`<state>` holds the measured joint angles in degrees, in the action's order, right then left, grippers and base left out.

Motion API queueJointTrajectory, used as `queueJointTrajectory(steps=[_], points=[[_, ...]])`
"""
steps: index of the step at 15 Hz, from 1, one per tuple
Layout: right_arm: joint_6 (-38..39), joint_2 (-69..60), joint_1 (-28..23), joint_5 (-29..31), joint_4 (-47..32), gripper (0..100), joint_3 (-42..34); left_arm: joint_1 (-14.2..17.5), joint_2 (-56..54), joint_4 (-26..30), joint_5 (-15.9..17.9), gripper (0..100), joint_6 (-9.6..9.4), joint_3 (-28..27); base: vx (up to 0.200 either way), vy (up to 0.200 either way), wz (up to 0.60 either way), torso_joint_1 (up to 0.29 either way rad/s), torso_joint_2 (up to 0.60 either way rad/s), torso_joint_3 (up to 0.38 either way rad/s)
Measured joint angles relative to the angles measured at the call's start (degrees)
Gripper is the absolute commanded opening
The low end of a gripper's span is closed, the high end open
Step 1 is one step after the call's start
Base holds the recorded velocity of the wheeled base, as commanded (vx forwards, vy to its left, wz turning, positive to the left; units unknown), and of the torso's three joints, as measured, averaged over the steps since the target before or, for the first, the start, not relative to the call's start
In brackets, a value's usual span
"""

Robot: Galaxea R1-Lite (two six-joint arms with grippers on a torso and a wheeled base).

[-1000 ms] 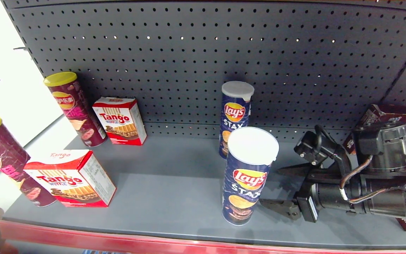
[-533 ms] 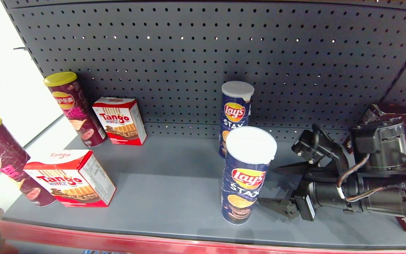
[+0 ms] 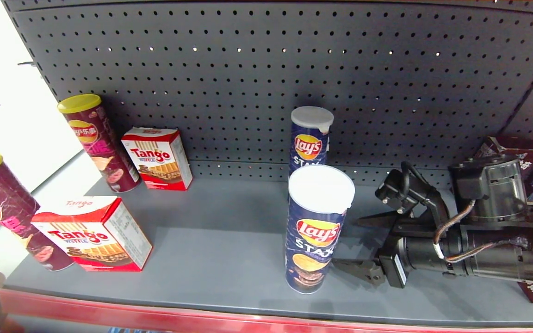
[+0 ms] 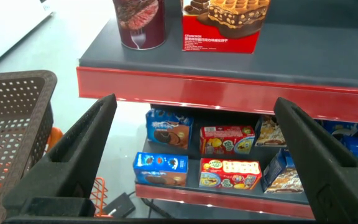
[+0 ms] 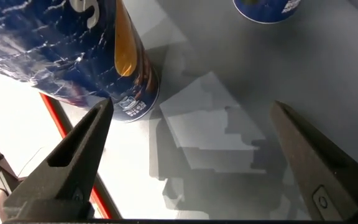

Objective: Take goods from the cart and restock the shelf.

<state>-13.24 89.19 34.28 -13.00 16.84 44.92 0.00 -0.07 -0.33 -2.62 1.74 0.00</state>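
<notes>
The shelf (image 3: pixel 211 240) is flat slate grey with a bright red front lip, and the pegboard (image 3: pixel 248 69) behind it is a darker grey, dotted with even rows of small holes. In the middle, the front chip can (image 3: pixel 315 240) and the rear chip can (image 3: pixel 309 138) at its twelve o'clock are navy blue with white lids and a red-and-yellow emblem. Out at nine o'clock, the maroon cans (image 3: pixel 97 143) carry yellow-green lids, and the wafer boxes (image 3: pixel 158 157) are red and white with golden waffle pictures. At three o'clock, the right hand (image 3: pixel 349 243) is matt black, with dark brown boxes (image 3: pixel 507 148) behind it.
</notes>
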Motion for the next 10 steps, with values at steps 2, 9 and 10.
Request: queueJointTrajectory(steps=[2, 9, 10], points=[[-0.02, 0.26, 0.04, 0.09, 0.0, 100, 0.13, 0.0, 0.0, 0.0, 0.02, 100, 0.0, 0.0, 0.0, 0.0, 0.0, 0.0, 0.0, 0.0], [0.4, -3.85, -3.94, 0.95, 0.11, 100, -0.69, 0.0, 0.0, 0.0, 0.0, 100, 0.02, 0.0, 0.0, 0.0, 0.0, 0.0, 0.0, 0.0], [0.46, -5.01, -5.32, 1.23, 0.49, 100, -0.77, 0.0, 0.0, -0.02, 0.0, 100, 0.0, 0.0, 0.0, 0.0, 0.0, 0.0, 0.0, 0.0]])
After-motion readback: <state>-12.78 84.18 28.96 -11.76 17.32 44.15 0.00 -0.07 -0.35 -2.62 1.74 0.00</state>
